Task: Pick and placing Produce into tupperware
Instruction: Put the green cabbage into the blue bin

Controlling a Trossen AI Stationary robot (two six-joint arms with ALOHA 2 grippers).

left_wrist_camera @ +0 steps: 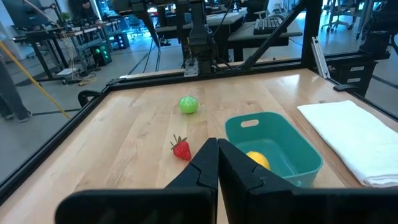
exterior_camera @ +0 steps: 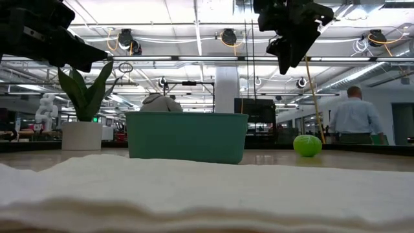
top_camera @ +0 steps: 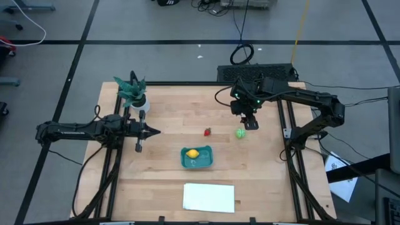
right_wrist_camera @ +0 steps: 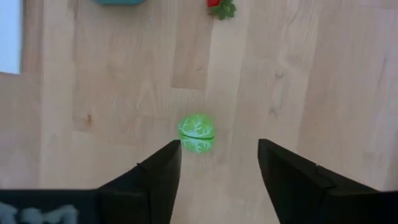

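The teal tupperware (top_camera: 197,157) stands near the table's middle with the yellow lemon (top_camera: 192,153) lying inside it. The red strawberry (top_camera: 207,131) and the round green fruit (top_camera: 240,132) rest on the bare wood beyond it. My right gripper (top_camera: 252,123) hangs open well above the table, pointing steeply down, with the green fruit (right_wrist_camera: 196,132) on the wood below, just past its fingertips. My left gripper (top_camera: 149,131) stays shut and level at the table's left side, holding nothing.
A teal potted plant (top_camera: 133,92) stands at the far left of the table. A flat white folded sheet (top_camera: 209,197) lies near the front edge. Bare wood lies between the fruits and the container. People stand in the room beyond the table.
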